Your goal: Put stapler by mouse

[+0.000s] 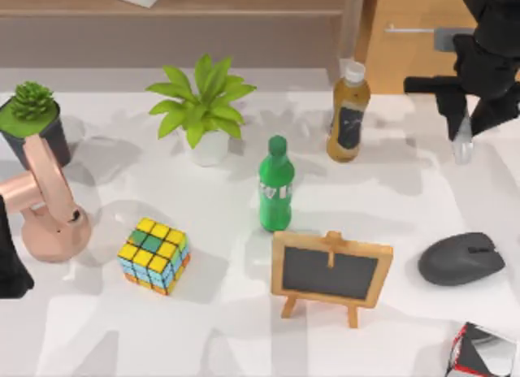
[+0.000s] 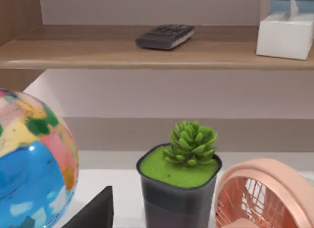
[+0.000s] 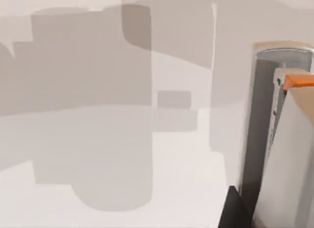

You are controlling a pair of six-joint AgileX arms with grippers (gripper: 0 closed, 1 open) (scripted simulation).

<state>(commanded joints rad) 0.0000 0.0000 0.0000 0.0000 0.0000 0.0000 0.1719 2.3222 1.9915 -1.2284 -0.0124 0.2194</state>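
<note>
Grey stapler (image 1: 462, 140) clamped in right gripper (image 1: 465, 125) above table, mouse (image 1: 461, 258) nearer front.

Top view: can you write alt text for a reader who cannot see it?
The right claw hangs above the table's far right, holding a grey stapler, with the dark grey mouse lying nearer the front. Spread leftward are a small chalkboard easel, green bottle, amber bottle, leafy plant, Rubik's cube and pink fan.
</note>
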